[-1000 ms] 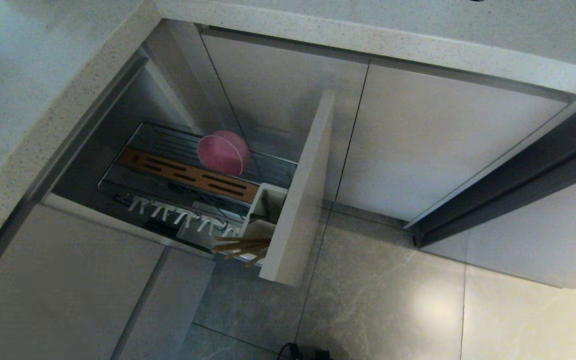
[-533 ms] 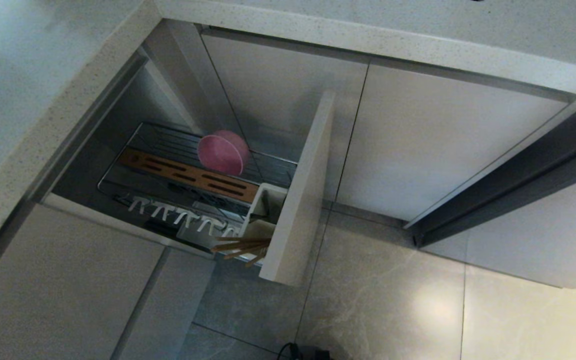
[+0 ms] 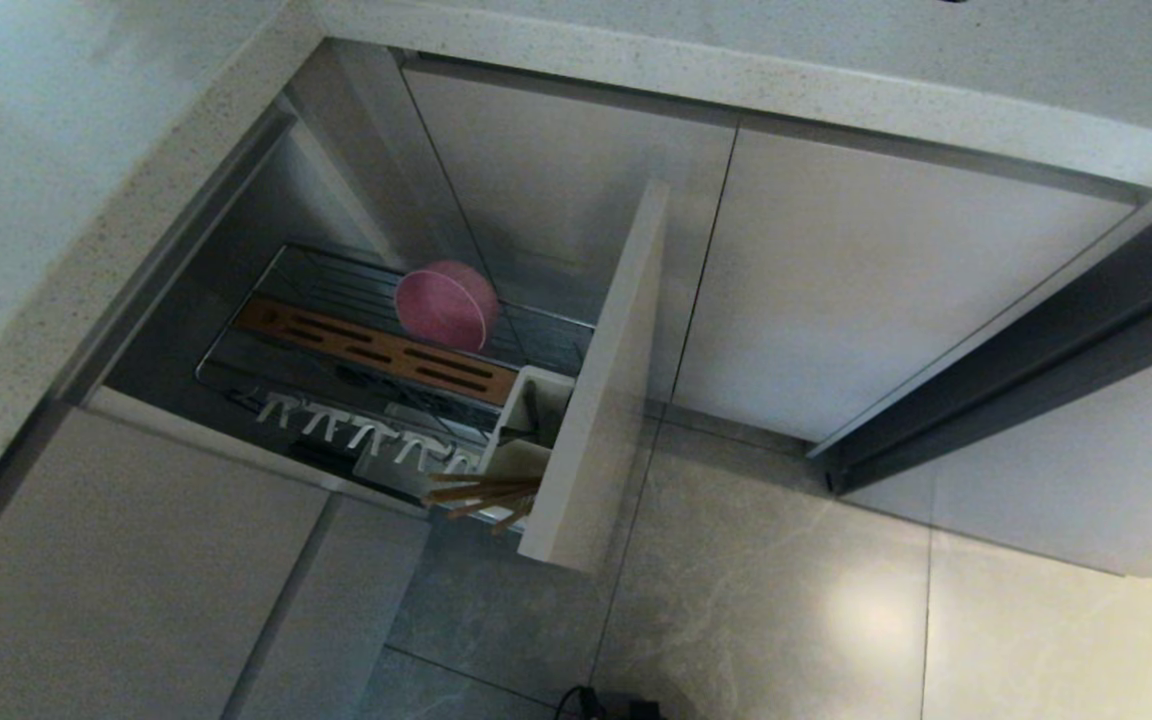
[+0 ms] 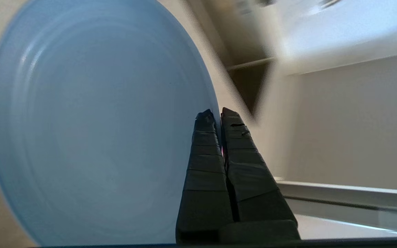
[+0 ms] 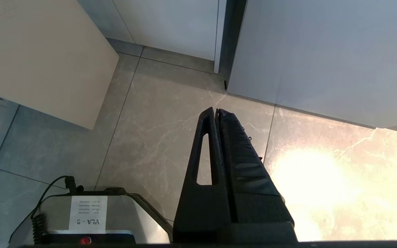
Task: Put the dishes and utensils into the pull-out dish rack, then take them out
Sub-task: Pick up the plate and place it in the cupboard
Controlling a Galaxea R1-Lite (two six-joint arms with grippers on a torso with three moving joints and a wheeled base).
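Rack (image 3: 376, 330) stands pulled out from under the speckled surface (image 3: 116, 250), its beige front panel (image 3: 596, 400) edge-on over the floor tiles (image 3: 756, 600). Pink bowl (image 3: 447, 304) sits tilted on the wire behind the slotted wooden strip (image 3: 376, 350). Chopsticks (image 3: 481, 495) poke out of the white caddy (image 3: 526, 420), just beside the front panel. White pegs (image 3: 366, 432) carry nothing. Left hand (image 4: 218, 115) is outside the head view, clamped together on the rim of the blue plate (image 4: 95, 124), plate held on edge. Right hand (image 5: 215, 112) hangs with fingers together over bare floor, well clear of the cabinet doors (image 5: 308, 51).
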